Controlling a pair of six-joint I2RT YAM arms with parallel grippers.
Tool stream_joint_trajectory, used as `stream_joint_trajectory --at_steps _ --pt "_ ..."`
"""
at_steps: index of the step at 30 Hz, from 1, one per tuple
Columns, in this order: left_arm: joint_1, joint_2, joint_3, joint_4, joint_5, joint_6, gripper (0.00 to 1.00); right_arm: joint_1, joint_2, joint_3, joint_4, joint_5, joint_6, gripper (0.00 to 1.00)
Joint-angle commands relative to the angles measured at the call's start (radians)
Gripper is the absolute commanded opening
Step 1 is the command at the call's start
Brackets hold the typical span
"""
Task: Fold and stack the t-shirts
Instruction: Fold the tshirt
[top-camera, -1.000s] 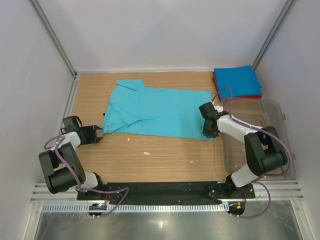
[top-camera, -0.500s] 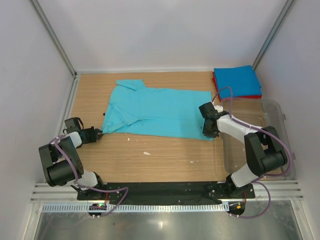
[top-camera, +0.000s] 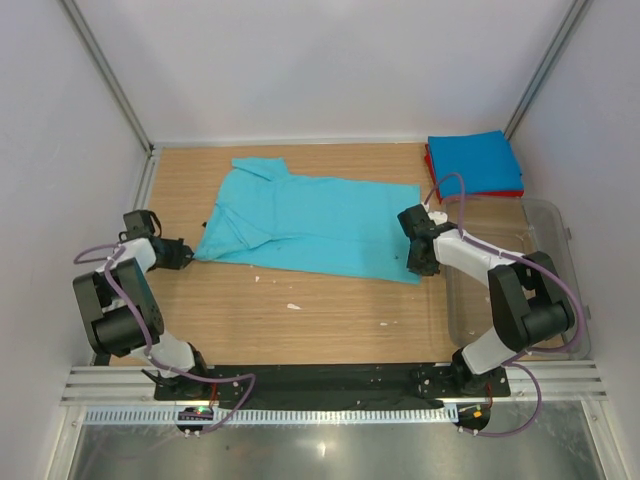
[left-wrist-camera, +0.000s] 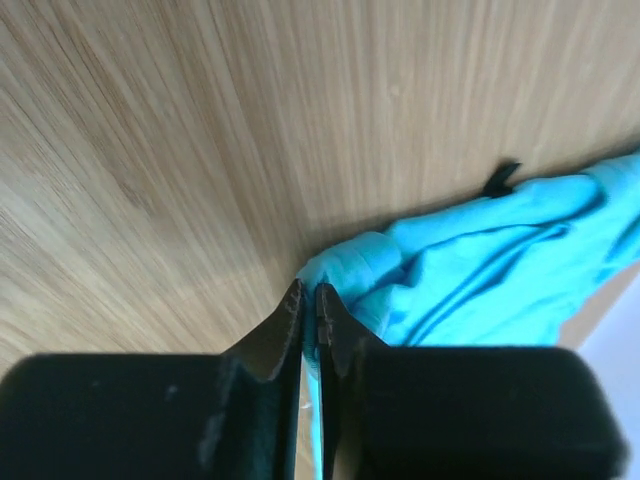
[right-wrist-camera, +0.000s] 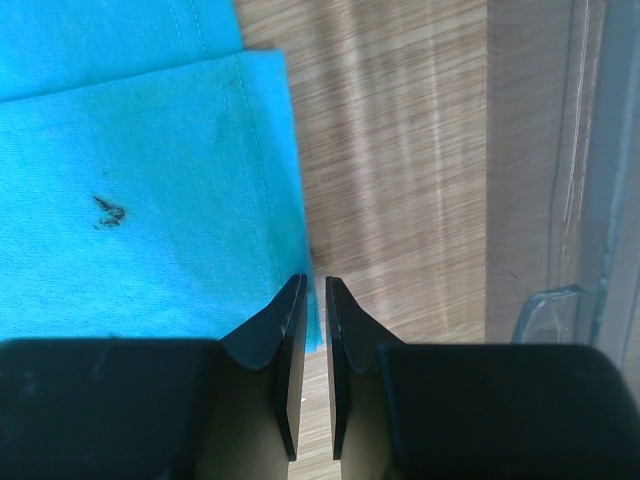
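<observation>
My table (top-camera: 330, 310) carries everything, and the biggest thing on it is the turquoise t-shirt (top-camera: 310, 220). It lies flat across the middle of the far half, with its collar end toward the far left corner and its hem toward the right edge. One point of cloth on its left side is drawn out toward the left edge.

Next in size is the clear tub (top-camera: 570, 262), which sits along the right edge in the near half, just beside my right arm.

In the far right corner lies the blue folded t-shirt (top-camera: 475, 160), a neat square. It rests on top of the red folded t-shirt (top-camera: 429, 162), of which only a thin border shows along its left and near sides.

My left gripper (top-camera: 188, 256) sits low by the left edge, clenched on that drawn-out point of the turquoise shirt. My left wrist view shows the fingers nearly together, with the bunched cloth right at their tips (left-wrist-camera: 308, 288).

My right gripper (top-camera: 420, 268) is at the near right corner of the same shirt. Its fingers are pinched to a narrow slit over the hem edge (right-wrist-camera: 315, 282), with bare wood and the tub wall to their right.

Smallest are a dark smudge (right-wrist-camera: 108, 210) on the cloth near that hem and a few white specks (top-camera: 293, 306) on the wood toward the near edge.
</observation>
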Motion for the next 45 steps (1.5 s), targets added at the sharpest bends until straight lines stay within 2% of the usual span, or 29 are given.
stream_joint_trajectory --at_steps 1,5,7,11,14,16,19,20,22,23,24,26,29,36,45 --pt "-0.017 0.04 0.042 -0.099 -0.06 0.078 0.11 0.004 -0.024 0.045 -0.023 0.024 -0.011 0.19" --pt "-0.017 0.051 0.064 -0.129 -0.086 0.084 0.23 0.022 -0.071 0.103 -0.04 0.013 -0.033 0.22" --pt "-0.015 0.051 0.088 -0.14 -0.103 0.113 0.24 0.058 -0.099 0.138 -0.032 0.017 -0.042 0.23" --pt "-0.015 0.059 0.196 -0.191 -0.149 0.201 0.3 0.182 -0.098 0.258 0.151 -0.055 -0.145 0.24" --pt "-0.015 0.067 0.243 -0.174 -0.137 0.238 0.31 0.32 -0.033 0.348 0.317 -0.026 -0.232 0.28" --pt "-0.015 0.076 0.26 -0.14 -0.094 0.26 0.31 0.418 0.034 0.416 0.374 -0.009 -0.344 0.32" --pt "-0.017 0.12 0.283 -0.076 -0.02 0.282 0.32 0.476 0.246 0.636 0.359 -0.012 -0.433 0.34" --pt "-0.015 0.136 0.288 -0.054 0.051 0.299 0.31 0.502 0.352 0.762 0.327 -0.012 -0.442 0.34" --pt "-0.017 0.189 0.324 -0.03 0.104 0.317 0.31 0.521 0.471 0.887 0.284 0.008 -0.456 0.34" --pt "-0.017 0.203 0.337 -0.031 0.119 0.336 0.31 0.533 0.522 1.007 0.267 0.019 -0.455 0.34" --pt "-0.015 0.235 0.351 -0.033 0.145 0.343 0.31 0.538 0.627 1.068 0.254 0.023 -0.452 0.34" --pt "-0.018 0.261 0.383 -0.042 0.162 0.363 0.31 0.547 0.717 1.219 0.22 0.004 -0.453 0.34" --pt "-0.023 0.315 0.423 -0.063 0.192 0.405 0.31 0.567 0.832 1.341 0.226 -0.036 -0.468 0.35" --pt "-0.048 0.37 0.455 -0.079 0.207 0.449 0.33 0.587 0.923 1.375 0.362 -0.119 -0.481 0.44" --pt "-0.069 0.377 0.454 -0.109 0.182 0.474 0.25 0.631 0.987 1.375 0.44 -0.104 -0.544 0.48"
